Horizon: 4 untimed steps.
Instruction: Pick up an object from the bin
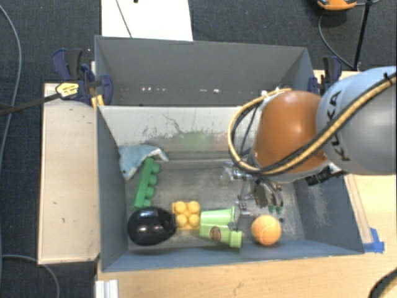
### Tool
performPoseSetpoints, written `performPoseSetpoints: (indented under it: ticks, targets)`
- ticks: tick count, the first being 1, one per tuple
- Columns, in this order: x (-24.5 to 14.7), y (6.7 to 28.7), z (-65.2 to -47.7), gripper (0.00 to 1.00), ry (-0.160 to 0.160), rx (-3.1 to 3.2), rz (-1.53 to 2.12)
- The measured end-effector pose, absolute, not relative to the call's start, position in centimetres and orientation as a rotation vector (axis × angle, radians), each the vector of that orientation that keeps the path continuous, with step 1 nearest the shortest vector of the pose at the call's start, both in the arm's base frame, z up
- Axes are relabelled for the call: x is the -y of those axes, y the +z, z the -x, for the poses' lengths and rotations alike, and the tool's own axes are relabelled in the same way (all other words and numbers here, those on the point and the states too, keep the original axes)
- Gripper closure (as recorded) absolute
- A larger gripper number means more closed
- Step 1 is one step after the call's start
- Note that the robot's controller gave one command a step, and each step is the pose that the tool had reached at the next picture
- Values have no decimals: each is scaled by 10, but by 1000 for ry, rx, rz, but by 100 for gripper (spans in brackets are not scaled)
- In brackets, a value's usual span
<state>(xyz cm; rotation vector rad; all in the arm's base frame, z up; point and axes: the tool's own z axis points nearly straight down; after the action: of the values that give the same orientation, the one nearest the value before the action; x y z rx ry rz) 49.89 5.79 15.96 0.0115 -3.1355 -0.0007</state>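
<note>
Orange ball (267,230) on bin (186,73) floor by front wall, right of centre; green bottle (218,223) lying on side just left of it; end effector (257,198) low, just behind both; grip state cannot tell; further left: yellow knobbly toy (186,215), black rounded lump (151,226), green studded block (147,182), blue-grey cloth (136,157).

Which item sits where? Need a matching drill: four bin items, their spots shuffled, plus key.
Things:
1. black rounded object
2. orange ball
3. light blue cloth
4. yellow knobbly toy

Places:
A. between the black object and the lying green bottle
B. near-left corner of the bin
C. by the left wall, at the far end of the green studded block
D. rightmost in the near row

Pairs: 1-B, 2-D, 3-C, 4-A
</note>
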Motion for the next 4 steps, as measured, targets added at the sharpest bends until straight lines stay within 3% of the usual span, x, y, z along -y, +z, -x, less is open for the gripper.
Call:
performPoseSetpoints:
  ticks: [1,2,3,4]
  targets:
    - [-58,164,-501,0,-2,3144,-8]
    - [-76,99,-490,0,-4,3143,-62]
    - [-81,58,-488,0,-4,3146,-67]
    - [-68,103,-491,0,-7,3149,57]
